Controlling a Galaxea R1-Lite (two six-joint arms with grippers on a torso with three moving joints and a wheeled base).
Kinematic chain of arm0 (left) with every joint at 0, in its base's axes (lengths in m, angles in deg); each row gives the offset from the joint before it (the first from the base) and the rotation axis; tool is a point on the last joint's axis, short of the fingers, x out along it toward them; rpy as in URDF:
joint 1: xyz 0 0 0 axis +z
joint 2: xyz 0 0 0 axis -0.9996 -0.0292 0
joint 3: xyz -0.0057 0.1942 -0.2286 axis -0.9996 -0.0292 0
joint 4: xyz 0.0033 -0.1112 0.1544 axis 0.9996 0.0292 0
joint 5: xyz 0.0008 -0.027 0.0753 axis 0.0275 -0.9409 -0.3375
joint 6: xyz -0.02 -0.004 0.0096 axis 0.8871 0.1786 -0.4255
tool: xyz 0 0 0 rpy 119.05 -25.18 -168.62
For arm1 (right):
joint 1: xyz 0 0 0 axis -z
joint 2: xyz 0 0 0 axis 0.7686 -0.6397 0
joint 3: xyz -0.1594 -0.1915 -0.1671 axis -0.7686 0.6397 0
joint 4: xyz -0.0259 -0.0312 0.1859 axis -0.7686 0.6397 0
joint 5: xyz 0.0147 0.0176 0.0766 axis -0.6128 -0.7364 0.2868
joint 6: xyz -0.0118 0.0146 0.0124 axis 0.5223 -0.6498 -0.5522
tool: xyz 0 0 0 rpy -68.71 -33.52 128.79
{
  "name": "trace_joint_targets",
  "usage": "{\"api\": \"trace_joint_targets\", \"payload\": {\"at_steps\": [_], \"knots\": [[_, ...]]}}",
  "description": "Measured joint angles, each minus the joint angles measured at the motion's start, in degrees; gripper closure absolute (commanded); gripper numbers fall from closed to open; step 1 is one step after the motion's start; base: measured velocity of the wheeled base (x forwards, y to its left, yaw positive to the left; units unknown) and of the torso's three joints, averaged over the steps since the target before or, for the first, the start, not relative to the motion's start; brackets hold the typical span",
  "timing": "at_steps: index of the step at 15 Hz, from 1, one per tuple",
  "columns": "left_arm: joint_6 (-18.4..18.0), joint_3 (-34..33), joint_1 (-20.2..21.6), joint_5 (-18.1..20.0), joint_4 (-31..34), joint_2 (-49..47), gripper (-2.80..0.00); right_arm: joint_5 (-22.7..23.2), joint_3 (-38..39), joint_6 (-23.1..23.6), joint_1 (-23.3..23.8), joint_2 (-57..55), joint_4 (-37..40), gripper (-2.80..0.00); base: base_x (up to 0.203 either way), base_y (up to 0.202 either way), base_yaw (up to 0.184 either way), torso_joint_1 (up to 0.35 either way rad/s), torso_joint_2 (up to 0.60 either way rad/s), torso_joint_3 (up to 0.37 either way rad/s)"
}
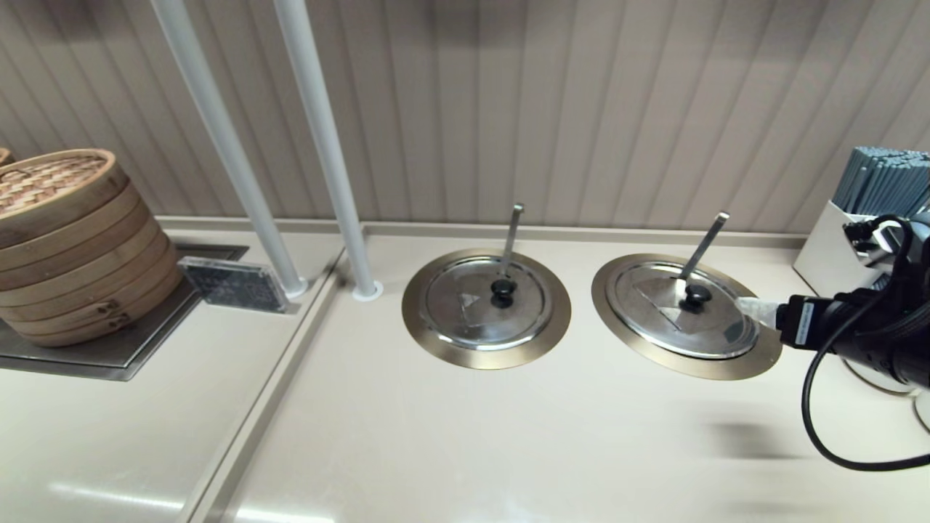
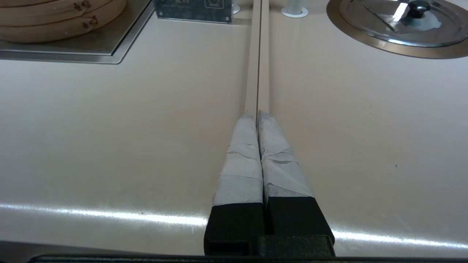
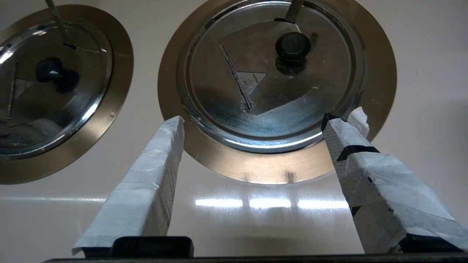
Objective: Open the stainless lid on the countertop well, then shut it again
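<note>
Two round stainless lids lie flat and closed on their countertop wells, each with a black knob and a ladle handle sticking up through a notch. The right lid (image 1: 683,312) (image 3: 263,87) carries its knob (image 1: 696,294) (image 3: 292,45) near the middle. My right gripper (image 1: 752,309) (image 3: 261,120) hovers open at that lid's right edge, its taped fingers (image 3: 161,160) spread wide and holding nothing. The left lid (image 1: 488,301) (image 3: 47,84) (image 2: 402,22) sits untouched. My left gripper (image 2: 257,115) is shut and empty, low over the counter seam, out of the head view.
A stack of bamboo steamers (image 1: 65,240) sits at the far left on a steel tray (image 1: 116,356). Two white poles (image 1: 327,145) rise from the counter behind a small dark sign (image 1: 232,285). A white holder of grey sticks (image 1: 872,196) stands at the right wall.
</note>
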Motion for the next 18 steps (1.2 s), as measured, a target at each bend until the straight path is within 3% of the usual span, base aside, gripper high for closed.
{"api": "trace_joint_targets", "payload": {"at_steps": [3, 5, 10, 13, 18], "knots": [[0.0, 0.0, 0.0, 0.0, 0.0, 0.0, 0.0, 16.2, -3.4, 0.3, 7.8, -4.6, -3.2, -2.8, 0.0, 0.0, 0.0, 0.0, 0.0, 0.0], [0.0, 0.0, 0.0, 0.0, 0.0, 0.0, 0.0, 23.2, -5.5, 1.5, 11.0, -9.3, -5.4, -2.8, 0.0, 0.0, 0.0, 0.0, 0.0, 0.0], [0.0, 0.0, 0.0, 0.0, 0.0, 0.0, 0.0, 26.0, -7.7, 4.2, 12.7, -21.5, -16.2, -2.8, 0.0, 0.0, 0.0, 0.0, 0.0, 0.0], [0.0, 0.0, 0.0, 0.0, 0.0, 0.0, 0.0, 25.5, -7.8, 3.8, 12.6, -21.3, -15.0, -2.8, 0.0, 0.0, 0.0, 0.0, 0.0, 0.0], [0.0, 0.0, 0.0, 0.0, 0.0, 0.0, 0.0, 26.6, -5.9, 3.9, 11.7, -11.5, -8.9, -2.8, 0.0, 0.0, 0.0, 0.0, 0.0, 0.0]]}}
